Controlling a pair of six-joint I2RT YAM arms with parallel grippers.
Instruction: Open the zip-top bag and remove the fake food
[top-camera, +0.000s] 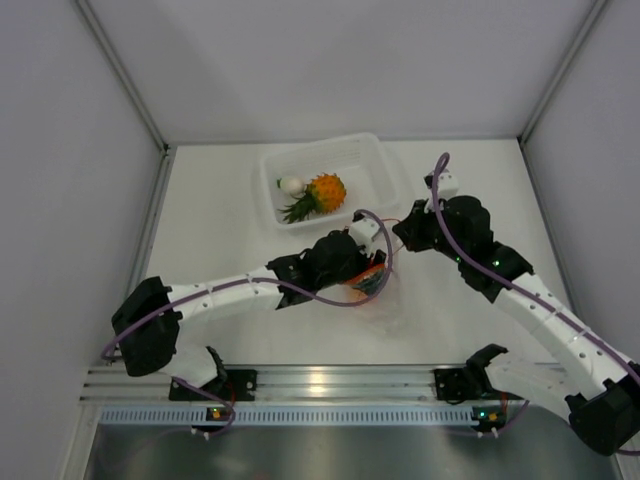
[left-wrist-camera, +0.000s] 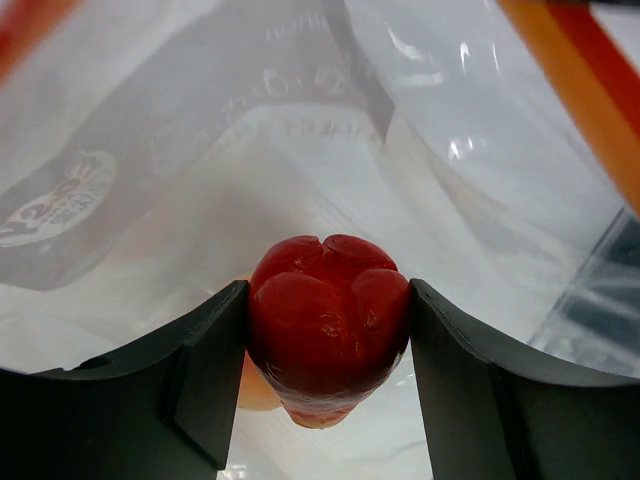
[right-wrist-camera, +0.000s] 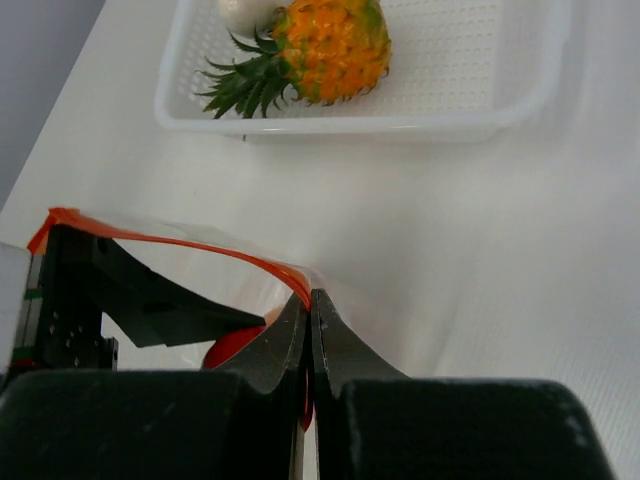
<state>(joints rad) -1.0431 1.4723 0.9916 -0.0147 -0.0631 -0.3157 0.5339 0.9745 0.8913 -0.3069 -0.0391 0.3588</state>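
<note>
White tabletop, centre: limp, slippery zip-top bag pinched at its zip strip by closed right gripper, small red fruit inside, likely light and hard, clamped across its middle by left gripper; pineapple already in tray

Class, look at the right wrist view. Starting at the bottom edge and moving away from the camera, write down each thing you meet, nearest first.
right gripper, pinched shut on the bag's edge → zip-top bag, its orange strip → bare table → tray, near wall → pineapple lying inside the tray
</note>
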